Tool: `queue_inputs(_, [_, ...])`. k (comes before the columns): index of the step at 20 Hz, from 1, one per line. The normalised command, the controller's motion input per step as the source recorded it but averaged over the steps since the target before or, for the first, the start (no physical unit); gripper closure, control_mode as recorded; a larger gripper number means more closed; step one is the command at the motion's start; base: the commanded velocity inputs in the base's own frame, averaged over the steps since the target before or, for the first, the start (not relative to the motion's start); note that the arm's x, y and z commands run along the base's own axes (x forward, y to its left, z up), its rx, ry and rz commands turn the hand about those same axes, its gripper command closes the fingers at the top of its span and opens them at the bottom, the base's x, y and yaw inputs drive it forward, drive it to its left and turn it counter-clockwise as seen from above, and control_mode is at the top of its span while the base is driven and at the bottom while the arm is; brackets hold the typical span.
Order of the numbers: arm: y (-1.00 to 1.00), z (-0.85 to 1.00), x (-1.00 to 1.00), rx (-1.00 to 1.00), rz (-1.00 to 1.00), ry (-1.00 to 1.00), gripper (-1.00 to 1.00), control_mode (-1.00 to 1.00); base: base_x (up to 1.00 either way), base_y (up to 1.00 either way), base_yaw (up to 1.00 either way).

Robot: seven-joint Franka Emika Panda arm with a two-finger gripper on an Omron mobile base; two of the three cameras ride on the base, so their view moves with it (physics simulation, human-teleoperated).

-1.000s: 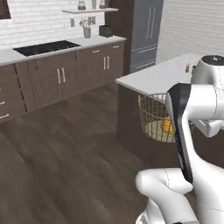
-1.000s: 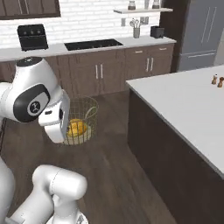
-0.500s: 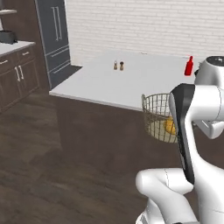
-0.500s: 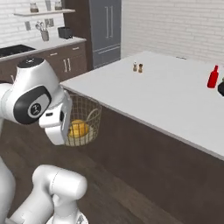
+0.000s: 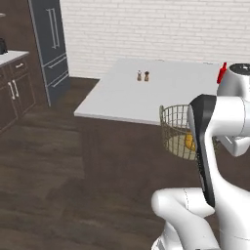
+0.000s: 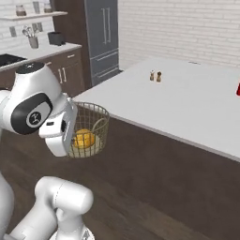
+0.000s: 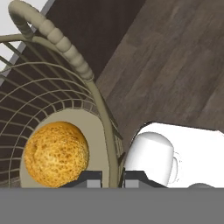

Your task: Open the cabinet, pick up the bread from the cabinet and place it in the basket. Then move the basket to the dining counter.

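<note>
The bread [image 7: 56, 154] was already held in the basket [image 7: 103, 111], pinched at its rim by the end effector [image 7: 110, 177], with the dining surface [image 6: 187, 101] not yet reached.

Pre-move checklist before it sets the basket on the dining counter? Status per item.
1. Bread inside basket: ok, it lies on the pale bottom.
2. Grip on the basket: ok, the gripper is shut on the basket's rim, one of the fingers inside the wire wall and one outside.
3. Basket level: ok, it hangs upright in the right base view.
4. Basket above the dining counter: not ok, it hangs beside the near edge, over the floor.
5. Drop area free: ok, the two shakers and the red bottle stand far from the near edge.
6. Height to pass the edge: cannot tell.
</note>
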Motion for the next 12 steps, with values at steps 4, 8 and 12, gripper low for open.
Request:
queue_inputs(4, [0.00,0.00,0.00,0.00,0.00,0.00,1.00,1.00,0.34,1.00,-0.24])
queue_inputs(8, [0.00,0.00,0.00,0.00,0.00,0.00,1.00,1.00,0.30,1.00,-0.23])
queue_inputs(12, [0.00,0.00,0.00,0.00,0.00,0.00,1.00,1.00,0.14,1.00,-0.21])
